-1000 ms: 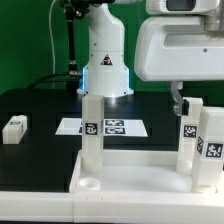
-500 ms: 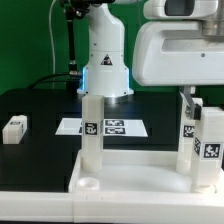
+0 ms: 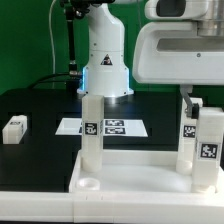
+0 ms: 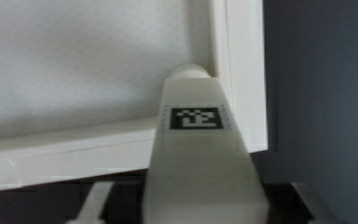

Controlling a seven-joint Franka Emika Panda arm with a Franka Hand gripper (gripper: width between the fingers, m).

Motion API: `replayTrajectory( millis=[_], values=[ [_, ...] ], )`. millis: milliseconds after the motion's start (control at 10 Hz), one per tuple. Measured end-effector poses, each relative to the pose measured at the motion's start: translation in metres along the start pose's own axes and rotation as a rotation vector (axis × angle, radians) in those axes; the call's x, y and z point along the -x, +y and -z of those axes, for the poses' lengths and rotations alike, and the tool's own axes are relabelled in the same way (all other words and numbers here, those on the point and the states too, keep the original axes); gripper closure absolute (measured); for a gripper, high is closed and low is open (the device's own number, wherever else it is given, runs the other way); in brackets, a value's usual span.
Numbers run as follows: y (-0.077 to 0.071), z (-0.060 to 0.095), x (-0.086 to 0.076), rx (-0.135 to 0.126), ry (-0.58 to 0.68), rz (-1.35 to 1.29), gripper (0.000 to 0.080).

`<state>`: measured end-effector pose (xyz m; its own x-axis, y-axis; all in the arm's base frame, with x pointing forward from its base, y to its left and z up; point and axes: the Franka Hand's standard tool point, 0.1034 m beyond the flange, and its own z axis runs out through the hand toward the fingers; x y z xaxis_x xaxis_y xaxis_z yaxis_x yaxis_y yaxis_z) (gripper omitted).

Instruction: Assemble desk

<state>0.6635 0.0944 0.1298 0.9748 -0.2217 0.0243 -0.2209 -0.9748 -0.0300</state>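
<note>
The desk's white rimmed tabletop (image 3: 130,170) lies at the front of the exterior view. Three white legs with square markers stand upright on it: one at the left (image 3: 92,125) and two at the right (image 3: 188,130) (image 3: 211,150). My gripper (image 3: 190,100) hangs over the right side, its fingers down round the top of the nearer right leg. In the wrist view that leg (image 4: 197,150) rises between my fingers (image 4: 98,200) from a corner of the tabletop (image 4: 87,70). The gripper (image 4: 197,208) is shut on it. A fourth leg (image 3: 14,128) lies loose at the exterior view's left.
The marker board (image 3: 113,127) lies flat on the black table behind the tabletop. The arm's white base (image 3: 105,60) stands at the back, against a green backdrop.
The jaws have closed in on the nearer right leg; the visible finger moved toward the exterior view's right, against it. That leg has turned; the other legs and tabletop have stayed in place.
</note>
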Motion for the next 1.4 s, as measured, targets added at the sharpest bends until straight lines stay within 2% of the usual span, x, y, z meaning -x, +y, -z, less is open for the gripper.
replayTrajectory(
  millis=[300,800,1100,1200,1300,1400],
  values=[
    [-0.0002,-0.0005,0.0005,-0.003,-0.002,-0.213,0.0509],
    [-0.0019,-0.0022,0.0019,-0.038,-0.010,-0.791,0.0509],
    [-0.0027,-0.0024,0.0018,-0.046,-0.019,-0.955,0.0509],
    [-0.0029,-0.0030,0.0022,-0.046,-0.020,-0.953,0.0434],
    [-0.0027,-0.0037,0.0023,-0.046,-0.020,-0.903,0.0297],
    [-0.0019,-0.0050,0.0024,-0.043,-0.021,-0.866,0.0297]
  ],
)
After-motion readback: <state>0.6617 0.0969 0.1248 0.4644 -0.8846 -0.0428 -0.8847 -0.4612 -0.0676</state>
